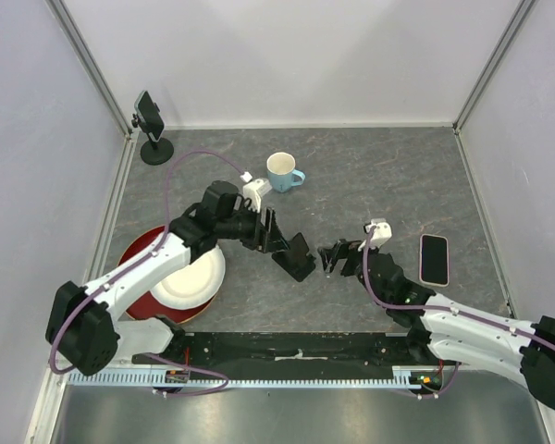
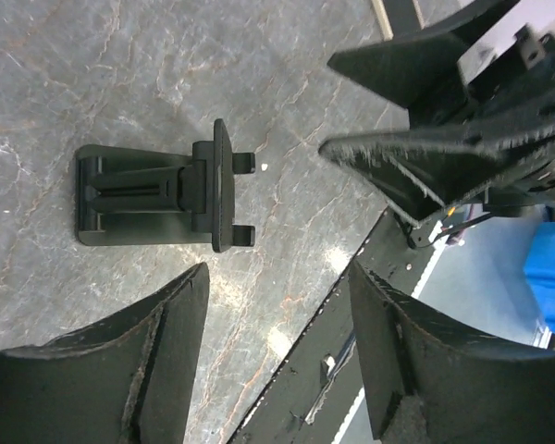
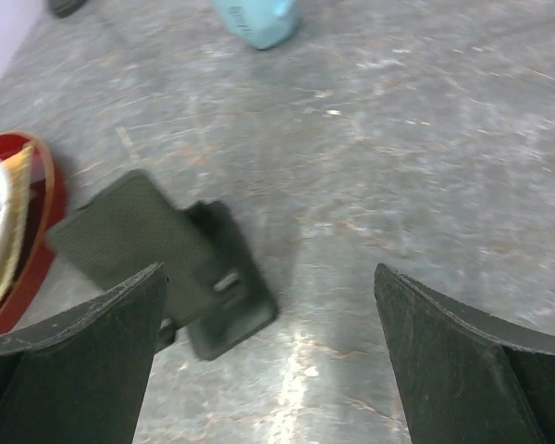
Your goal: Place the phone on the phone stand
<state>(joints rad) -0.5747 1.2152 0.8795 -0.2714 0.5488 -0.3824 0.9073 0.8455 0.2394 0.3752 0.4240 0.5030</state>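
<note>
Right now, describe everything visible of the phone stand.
The phone stand is matte black and plastic-looking: flat rectangular base, central arm, tilted back plate with two small lip prongs. It stands empty on the grey table, between the left end effector and right end effector, touched by neither.

Grey marbled table [image 1: 379,185] with black phone stand [image 1: 296,257], phone [image 1: 434,259], pale blue mug [image 1: 282,172], red plate [image 1: 129,254], small black tripod [image 1: 154,149]

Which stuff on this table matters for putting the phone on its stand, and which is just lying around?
For the job:
- phone
- phone stand

Just lying about:
- blue mug
- white plate on red plate
- small tripod, far left corner
</note>
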